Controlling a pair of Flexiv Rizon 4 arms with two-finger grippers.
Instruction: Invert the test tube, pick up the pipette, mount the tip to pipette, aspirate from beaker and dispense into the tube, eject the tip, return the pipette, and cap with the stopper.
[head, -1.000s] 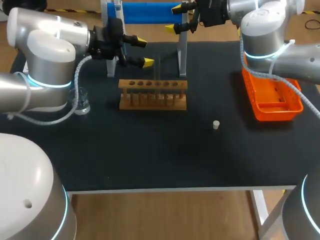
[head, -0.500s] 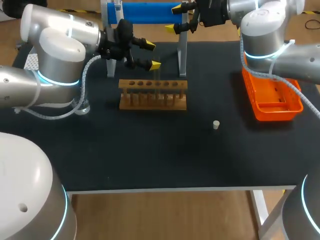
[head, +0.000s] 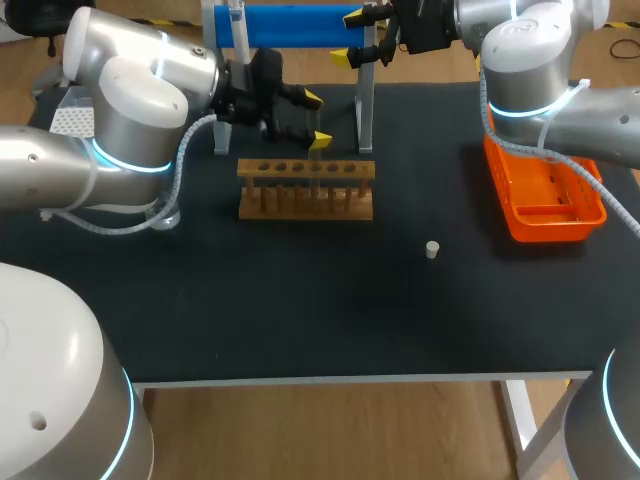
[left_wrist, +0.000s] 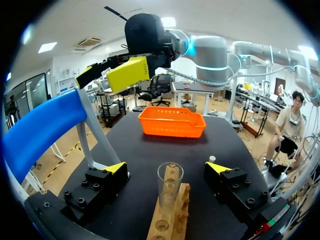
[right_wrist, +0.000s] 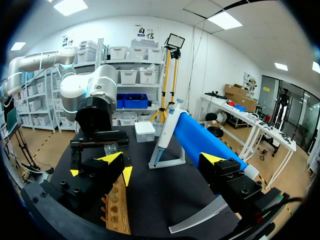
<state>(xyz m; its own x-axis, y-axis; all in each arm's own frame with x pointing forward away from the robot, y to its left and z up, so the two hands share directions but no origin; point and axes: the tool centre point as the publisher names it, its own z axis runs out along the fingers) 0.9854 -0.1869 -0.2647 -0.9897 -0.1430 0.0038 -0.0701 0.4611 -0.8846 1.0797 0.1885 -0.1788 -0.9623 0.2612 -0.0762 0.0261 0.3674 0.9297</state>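
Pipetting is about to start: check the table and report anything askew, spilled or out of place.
Nothing stands out. The test tube stands upright in the wooden rack, inside the open left gripper; the stopper sits alone on the table. No spill shows.

You see a tan rack (head: 305, 187), orange basket (head: 545, 205), blue bar (head: 290, 25), black counter (head: 330, 300) and a seemingly cream stopper (head: 432, 250).

The left arm (head: 120, 130) hides most of the beaker (head: 170, 216).
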